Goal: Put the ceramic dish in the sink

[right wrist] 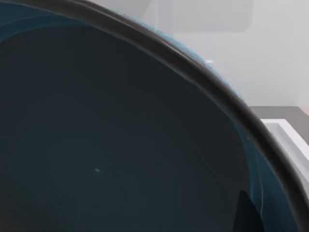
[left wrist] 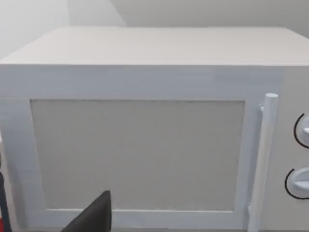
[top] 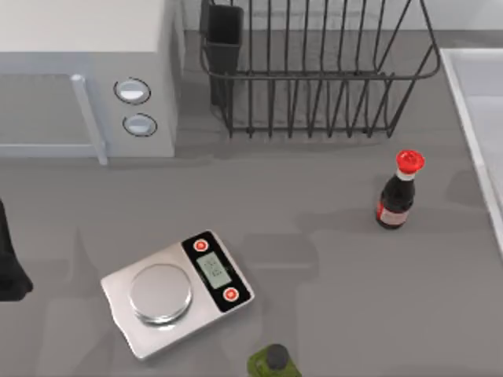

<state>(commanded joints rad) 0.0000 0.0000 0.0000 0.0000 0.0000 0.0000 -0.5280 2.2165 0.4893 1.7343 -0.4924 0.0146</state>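
The ceramic dish (right wrist: 111, 140) sits very close in the right wrist view, with its glossy teal-blue inside and dark rim curving across the picture. My right gripper is shut on it, and one dark fingertip (right wrist: 246, 215) lies over the inside near the rim. Past the rim, a corner of the pale sink (right wrist: 285, 137) appears. In the top view the sink (top: 475, 118) runs along the right edge of the table. My left arm (top: 9, 263) stays parked at the left edge, facing the microwave.
A white microwave (top: 86, 75) stands at the back left and a black wire dish rack (top: 314, 71) at the back middle. A steel kitchen scale (top: 177, 290) lies front left. A red-capped dark sauce bottle (top: 399, 192) stands near the sink, and a green bottle (top: 273, 363) at the front edge.
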